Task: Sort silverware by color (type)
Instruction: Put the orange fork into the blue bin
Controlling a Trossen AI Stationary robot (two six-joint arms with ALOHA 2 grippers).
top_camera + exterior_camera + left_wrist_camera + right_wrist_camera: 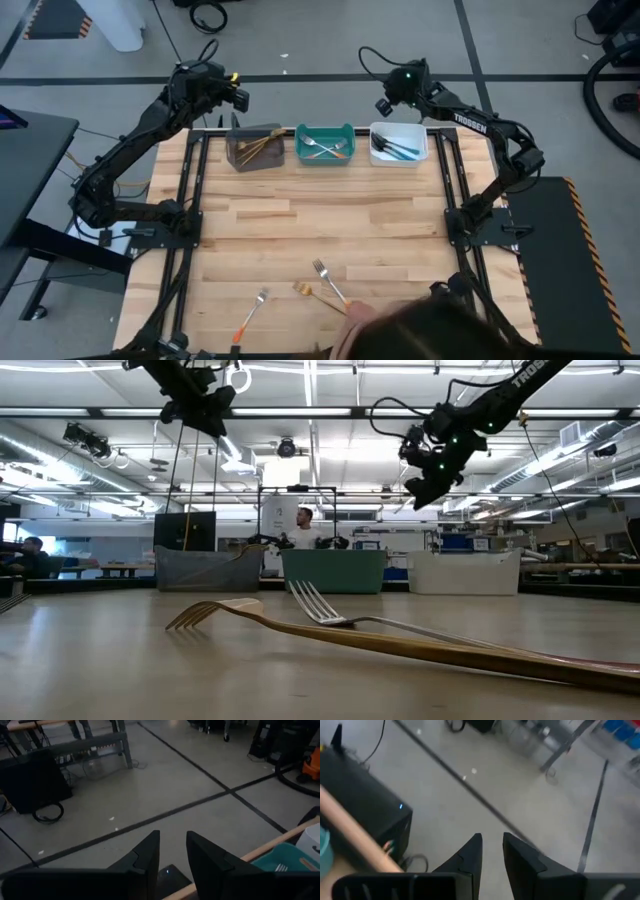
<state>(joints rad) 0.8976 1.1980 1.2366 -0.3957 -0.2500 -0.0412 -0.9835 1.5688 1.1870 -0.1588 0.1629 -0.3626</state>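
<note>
Three forks lie flat on the near part of the table: an orange-handled fork (250,315), a gold fork (312,292) (400,645) and a silver-tined fork (330,282) (330,610) lying beside the gold one. At the far edge, the grey bin (255,147) holds gold forks, the teal bin (325,143) holds orange-handled forks and the white bin (398,143) holds blue-handled ones. My left gripper (232,98) (173,847) hangs high beyond the grey bin, empty, with a narrow gap between its fingers. My right gripper (385,103) (492,847) hangs high beyond the white bin, likewise empty and slightly open.
A person's head (430,335) leans over the table's near edge, right beside the gold and silver forks. Dark frame rails run along the table's left and right sides. Bare wood lies between the bins and the forks. People stand in the room behind the table.
</note>
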